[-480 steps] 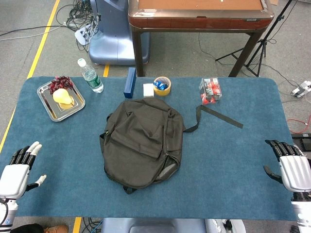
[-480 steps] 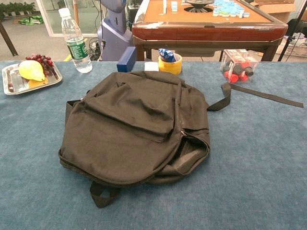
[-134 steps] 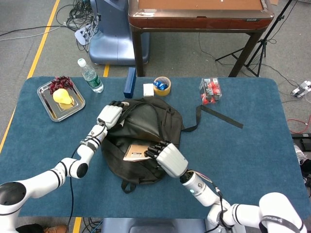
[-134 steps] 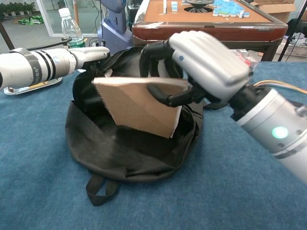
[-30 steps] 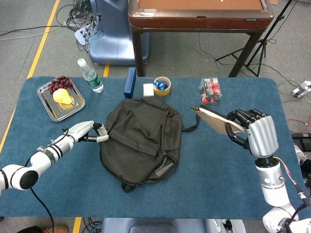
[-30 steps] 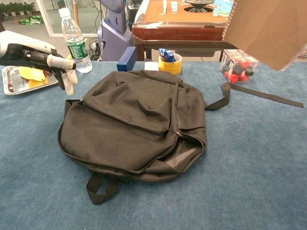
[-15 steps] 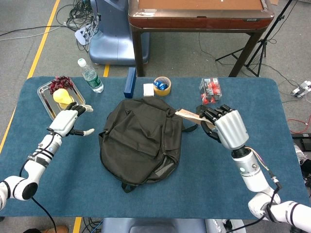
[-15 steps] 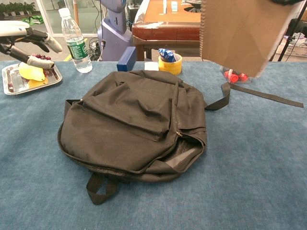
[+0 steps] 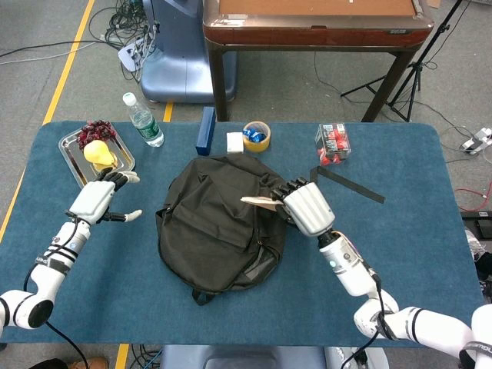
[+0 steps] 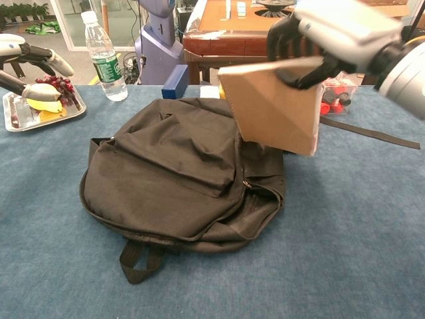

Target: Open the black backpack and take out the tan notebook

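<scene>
Although the tan notebook is already out of the black backpack, it is not yet set down: the right hand grips it by its upper edge, fingers curled over the cover, and holds it in the air above the bag's right side. In the chest view it hangs tilted, clear of the fabric below. The backpack lies flat on the blue table, its zipper gaping a little along the near right edge. Off to the left, the left hand hovers with fingers spread and nothing in it, near the metal tray of fruit. Extraction looks done; what remains is probably carrying the notebook to the top of the bag and loosening the grip once it rests flat.
</scene>
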{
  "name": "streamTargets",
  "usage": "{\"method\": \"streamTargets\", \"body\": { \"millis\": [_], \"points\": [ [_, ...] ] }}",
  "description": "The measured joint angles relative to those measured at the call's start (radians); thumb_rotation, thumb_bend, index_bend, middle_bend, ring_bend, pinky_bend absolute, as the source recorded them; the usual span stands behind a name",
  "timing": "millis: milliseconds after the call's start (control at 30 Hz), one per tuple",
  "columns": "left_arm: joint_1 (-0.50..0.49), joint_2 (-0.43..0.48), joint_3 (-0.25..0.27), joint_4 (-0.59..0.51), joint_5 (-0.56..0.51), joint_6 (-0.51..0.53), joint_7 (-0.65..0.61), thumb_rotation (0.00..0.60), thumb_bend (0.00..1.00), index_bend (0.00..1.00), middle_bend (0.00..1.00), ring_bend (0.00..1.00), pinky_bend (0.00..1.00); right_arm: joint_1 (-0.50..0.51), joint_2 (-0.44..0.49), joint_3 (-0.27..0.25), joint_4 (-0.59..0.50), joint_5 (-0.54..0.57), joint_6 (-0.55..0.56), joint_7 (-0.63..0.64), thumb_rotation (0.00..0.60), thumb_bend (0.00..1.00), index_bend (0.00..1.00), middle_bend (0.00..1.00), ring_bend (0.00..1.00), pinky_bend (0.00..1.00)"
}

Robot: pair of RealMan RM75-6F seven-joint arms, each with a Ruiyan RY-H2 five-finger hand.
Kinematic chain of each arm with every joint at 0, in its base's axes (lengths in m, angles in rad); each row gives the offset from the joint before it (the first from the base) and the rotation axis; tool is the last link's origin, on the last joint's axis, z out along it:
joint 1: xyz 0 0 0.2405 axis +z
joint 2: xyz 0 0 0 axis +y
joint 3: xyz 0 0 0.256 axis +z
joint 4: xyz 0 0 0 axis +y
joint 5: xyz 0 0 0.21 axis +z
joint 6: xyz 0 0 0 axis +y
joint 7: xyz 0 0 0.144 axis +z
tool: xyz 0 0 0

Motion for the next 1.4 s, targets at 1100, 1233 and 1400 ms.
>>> {"method": "streamTargets", "body": {
  "millis": [1100,1233,1400],
  "points": [
    [0.087,-0.005,0.026,-0.005,-0.097,0.108,0.152,0.600,0.16,0.16,0.11,0.08,0.01,-0.307,0.452,-0.095,-0.415,0.072,0.235,0.086,0.600,0.39,0.57,0.55,0.52,0.55],
    [0.128,0.018,0.039,-0.037,-0.107,0.150,0.166,0.600,0.16,0.16,0.11,0.08,0.01,-0.379,0.496,-0.133,-0.419,0.091,0.272,0.093,0.600,0.39,0.59,0.55,0.51,0.55],
    [0.194,0.052,0.069,-0.089,-0.098,0.232,0.198,0.600,0.16,0.16,0.11,0.08,0.01,-0.454,0.537,-0.197,-0.403,0.091,0.292,0.134,0.600,0.40,0.51,0.40,0.33,0.41]
  ]
}}
